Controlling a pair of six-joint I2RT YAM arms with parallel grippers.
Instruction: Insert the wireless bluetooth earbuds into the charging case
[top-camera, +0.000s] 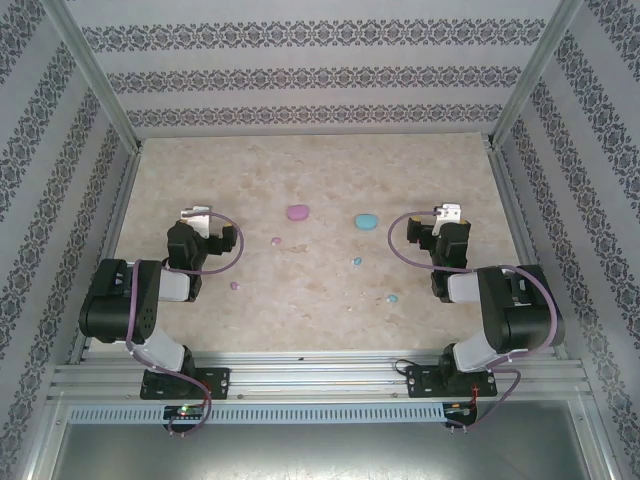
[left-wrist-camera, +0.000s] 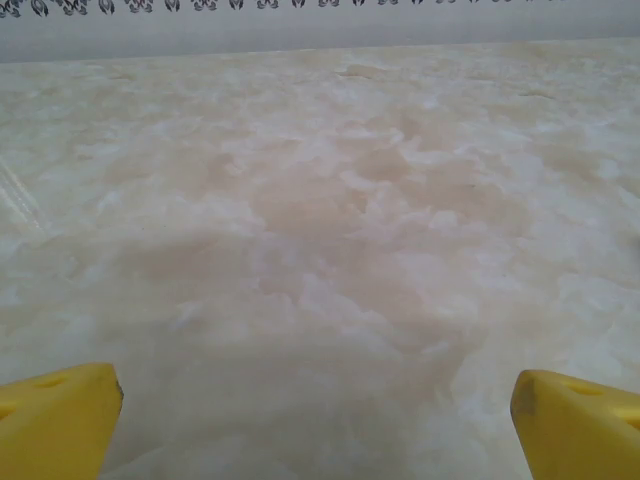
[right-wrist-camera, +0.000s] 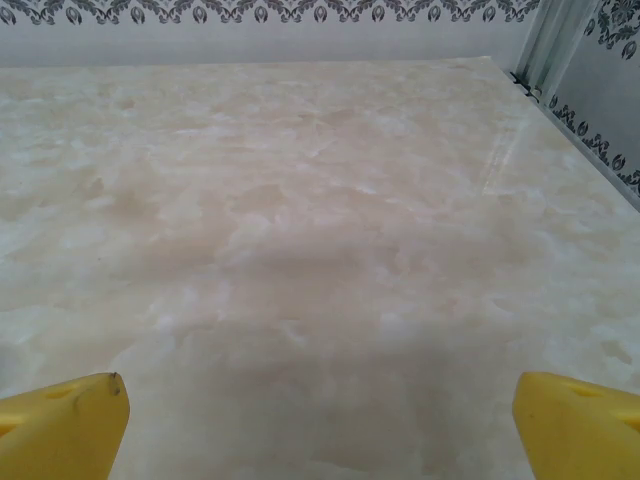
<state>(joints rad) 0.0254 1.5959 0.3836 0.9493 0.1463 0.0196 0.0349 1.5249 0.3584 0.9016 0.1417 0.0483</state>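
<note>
A pink oval charging case (top-camera: 297, 212) and a blue one (top-camera: 366, 220) lie mid-table. Two tiny pink earbuds (top-camera: 277, 241) (top-camera: 234, 285) rest left of centre, and two light blue earbuds (top-camera: 356, 261) (top-camera: 392, 299) right of centre. My left gripper (top-camera: 195, 214) hovers to the left of the pink case, well apart from it. In the left wrist view the gripper (left-wrist-camera: 316, 410) is open, its yellow fingertips (left-wrist-camera: 60, 420) wide apart over bare marble. My right gripper (top-camera: 450, 212) sits right of the blue case. In the right wrist view it (right-wrist-camera: 320, 410) is open, with nothing between its yellow fingertips (right-wrist-camera: 580, 425).
The beige marbled tabletop (top-camera: 320, 165) is fenced by metal frame posts (top-camera: 95, 75) and patterned walls (top-camera: 300, 40) on three sides. Both arm bases (top-camera: 170, 380) (top-camera: 455, 380) are bolted to the near rail.
</note>
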